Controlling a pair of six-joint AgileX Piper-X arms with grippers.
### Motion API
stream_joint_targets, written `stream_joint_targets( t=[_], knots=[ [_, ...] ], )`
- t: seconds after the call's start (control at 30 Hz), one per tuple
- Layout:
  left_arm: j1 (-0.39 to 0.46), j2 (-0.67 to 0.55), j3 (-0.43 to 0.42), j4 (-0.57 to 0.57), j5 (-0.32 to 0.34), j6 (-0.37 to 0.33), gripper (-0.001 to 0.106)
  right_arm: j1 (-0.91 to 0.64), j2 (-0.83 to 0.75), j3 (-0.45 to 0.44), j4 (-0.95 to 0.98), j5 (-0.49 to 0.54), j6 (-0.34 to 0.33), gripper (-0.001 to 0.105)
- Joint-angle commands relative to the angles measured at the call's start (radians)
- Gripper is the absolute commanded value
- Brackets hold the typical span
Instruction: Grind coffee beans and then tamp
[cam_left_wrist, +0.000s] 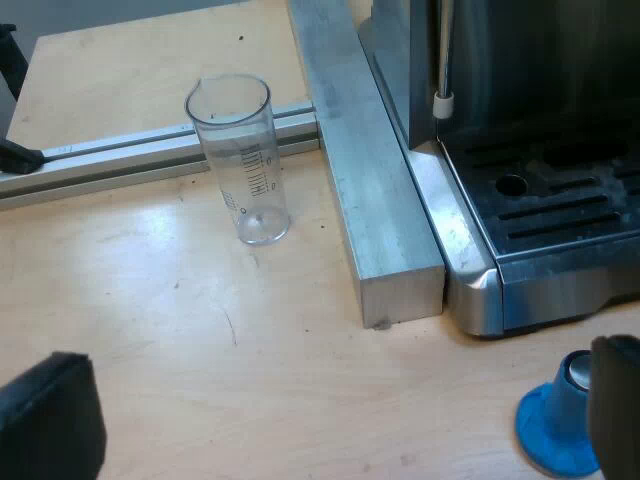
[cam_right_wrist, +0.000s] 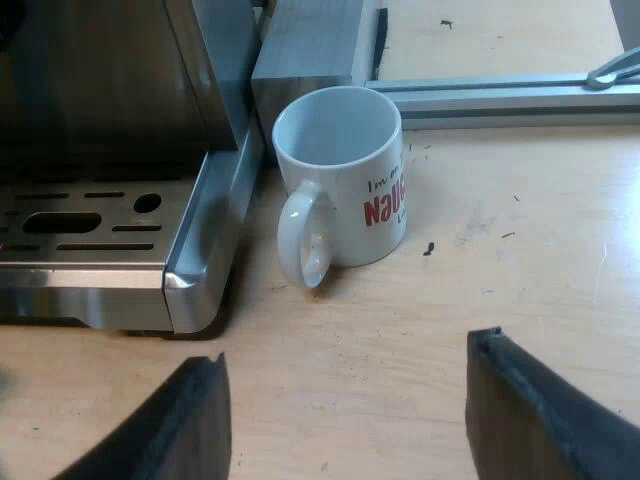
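A: Status pls? Where is the tamper?

B: The blue tamper (cam_left_wrist: 550, 432) stands upright on the table (cam_left_wrist: 200, 350), just off the front corner of the espresso machine (cam_left_wrist: 560, 220). The left gripper (cam_left_wrist: 330, 420) hangs low over the table w/ its fingers (cam_left_wrist: 50, 425) wide apart, holding nothing. One finger is just beside the tamper; if it touches, I cannot tell.

A: So what can go wrong?

B: I think a small sideways drift of that finger can push the tamper or tip it, bc there is almost no gap. Also the measuring glass (cam_left_wrist: 240, 160) is tall and looks light. It stands free near the metal bar (cam_left_wrist: 380, 200), so a wide swing can knock it over.

A: And the other arm?

B: The right gripper (cam_right_wrist: 350, 420) is also spread and empty, above the table near the mug (cam_right_wrist: 340, 180). The mug stands close at the corner of the machine's tray, handle toward the gripper. If the arm goes forward w/o lifting, it prob. catches the handle and drags the mug.
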Motion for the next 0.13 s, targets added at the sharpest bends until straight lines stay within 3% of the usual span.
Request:
stream_joint_targets(
  t=[0.03, 0.13],
  knots=[
    [-0.001, -0.141, -0.001, -0.01, -0.007, -0.001, 0.105, 0.001, -0.039, -0.003, -0.01, -0.002, -0.004, 0.054],
    [-0.001, -0.141, -0.001, -0.01, -0.007, -0.001, 0.105, 0.001, -0.039, -0.003, -0.01, -0.002, -0.004, 0.054]
  ],
)
